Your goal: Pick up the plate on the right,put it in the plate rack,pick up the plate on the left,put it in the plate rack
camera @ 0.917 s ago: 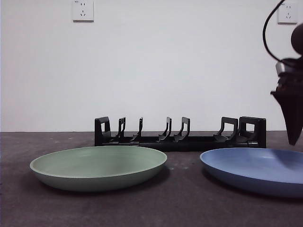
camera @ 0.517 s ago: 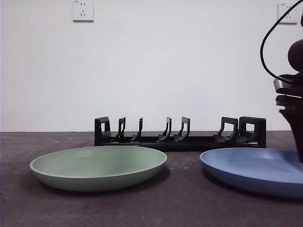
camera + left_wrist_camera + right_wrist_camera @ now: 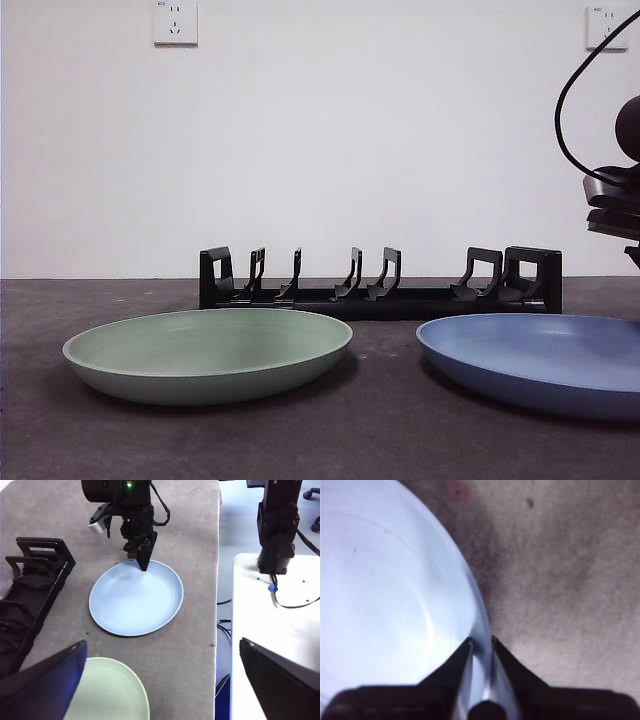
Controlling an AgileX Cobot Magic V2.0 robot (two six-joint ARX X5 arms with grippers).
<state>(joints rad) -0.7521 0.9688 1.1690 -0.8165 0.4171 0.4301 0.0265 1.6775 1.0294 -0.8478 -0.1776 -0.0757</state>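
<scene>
Right wrist view puts my right end effector (image 3: 481, 641) astride the rim of the blue plate (image 3: 385, 595): the two black tapered jaws are narrowed onto that thin edge, one tip inside the smooth, glossy bowl and the other outside over the desk (image 3: 570, 570), whose grey surface looks felt-like and mottled. From the left wrist view I see the same end effector come down at roughly the plate's 12 o'clock edge, with the round, shallow blue plate lying flat on the desk. The plate rack (image 3: 30, 595), a long low piece of black plastic with upright curved prongs, sits off at about 9 o'clock from the blue plate, apart from it. The pale green plate (image 3: 112, 692), matte and equally shallow, lies near 7 o'clock of the blue one without touching it. My left end effector (image 3: 160, 680) hangs high above all this, its broad dark jaws spread wide with nothing between them. In the front view the green plate is at left and the blue at right, both in front of the rack, and two white wall sockets (image 3: 175, 22) sit on the plain white wall.
</scene>
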